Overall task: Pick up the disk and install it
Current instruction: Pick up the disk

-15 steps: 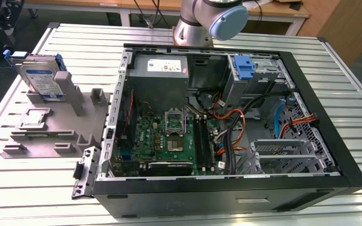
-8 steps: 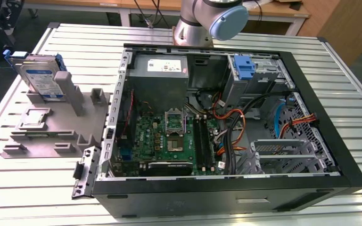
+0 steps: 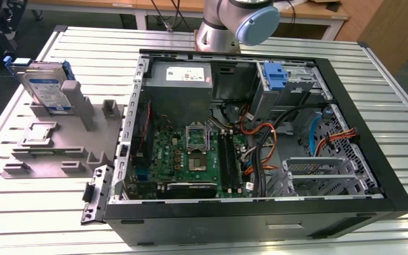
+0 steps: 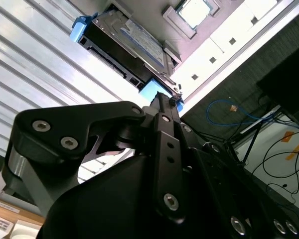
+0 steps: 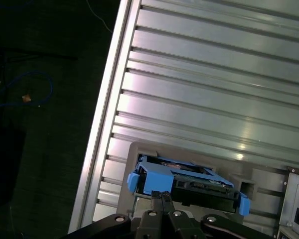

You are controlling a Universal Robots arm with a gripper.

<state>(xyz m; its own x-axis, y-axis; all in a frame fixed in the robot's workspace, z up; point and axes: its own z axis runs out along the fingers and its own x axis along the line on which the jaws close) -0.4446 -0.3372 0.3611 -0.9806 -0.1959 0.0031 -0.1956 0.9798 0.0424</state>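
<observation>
The disk (image 3: 48, 85) stands upright on its edge in a grey holder (image 3: 55, 154) at the exterior view's left, beside the open computer case (image 3: 261, 212). It is silver-grey with a white-and-blue label and a blue frame. Both wrist views look down on the disk (image 4: 134, 37) (image 5: 189, 181) from close up. My gripper (image 5: 162, 195) (image 4: 165, 99) is shut with its fingertips pressed together and nothing between them. In both wrist views the tips line up near the disk's blue frame end, clear of it.
The ribbed metal table (image 3: 374, 79) carries the case, whose motherboard (image 3: 189, 154), cables and blue drive-bay latch (image 3: 275, 74) are exposed. A small chip (image 4: 194, 11) sits in the grey holder. The arm's base (image 3: 236, 24) is behind the case. The table edge (image 5: 107, 94) drops to a dark floor.
</observation>
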